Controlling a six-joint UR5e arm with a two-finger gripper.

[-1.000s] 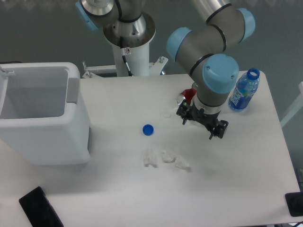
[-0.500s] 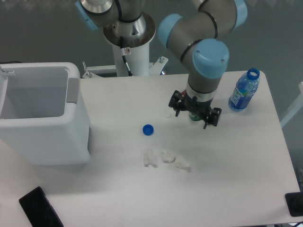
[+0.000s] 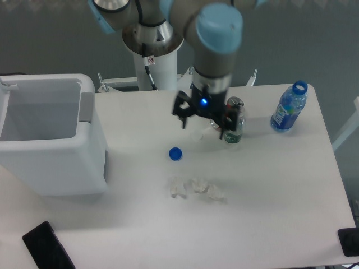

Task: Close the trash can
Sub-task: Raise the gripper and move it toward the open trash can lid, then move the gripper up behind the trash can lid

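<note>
Counter (image 3: 269, 185): white surface carrying every item listed; unchanged from the earlier frames.
Trash can (image 3: 50, 162): large white bin at the left end of the counter, mouth open, interior visible from above; grey hinge strip on its right rim; lid not over the opening. Same place and state as one second ago.
Arm: blue-capped wrist joint now at top centre, above the counter's far middle; one second ago it sat lower and further right, near the water bottle.
Gripper (image 3: 203, 122): two dark fingers spread apart, holding nothing, a small blue light showing between them; now hanging over the clear cap, having travelled leftward from the right-centre of the counter, well apart from the trash can.
Water bottle (image 3: 289, 109): blue, upright, uncapped, far right; has not moved.
Small clear bottle (image 3: 234, 120): upright just right of the gripper; more fully exposed than before.
Phone (image 3: 47, 246): black slab at the near-left corner, unchanged.
Crumpled clear pieces (image 3: 196, 188): three in a row at mid-counter, unchanged.
Blue cap (image 3: 175, 153): flat on the counter, unmoved.
Clear cap (image 3: 196, 135): small and faint, beneath the gripper.
</note>
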